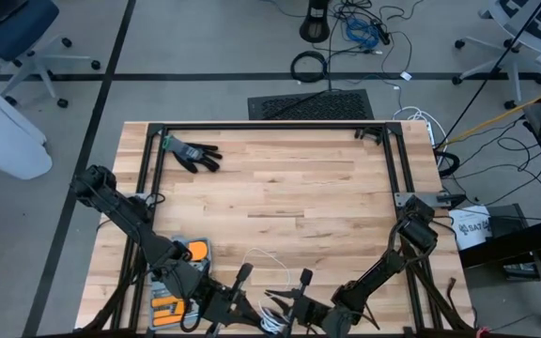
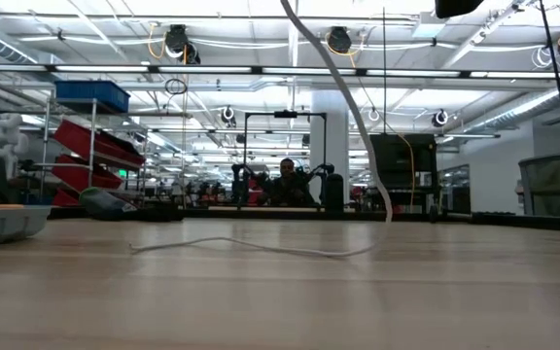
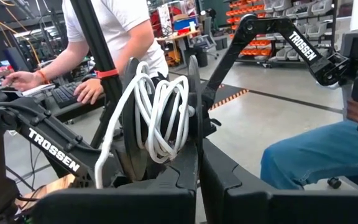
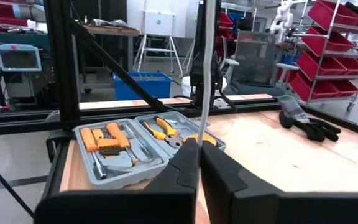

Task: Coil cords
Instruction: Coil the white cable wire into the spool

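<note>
A black spool with white cord wound in loops round it stands up from my left gripper, which is shut at the table's near edge. A free strand runs from there to my right gripper, also at the near edge and shut on the cord. In the low view the cord hangs down from above and its slack end lies on the table. The high view shows that loose loop on the wood, just beyond both grippers. My left gripper pinches the rim of one spool disc between its two fingers. The spool stands up from the fingertips, clear of the table, with the cord coils beside the held disc. My right gripper pinches a single strand of the white cord between its fingertips, level, pointing toward the table's left. The strand runs straight on from the fingers to the spool.
An open grey tool case with orange-handled tools lies at the near left, just past my right gripper in its wrist view. A black glove lies at the far left. A black frame borders the table. People sit beyond the near edge.
</note>
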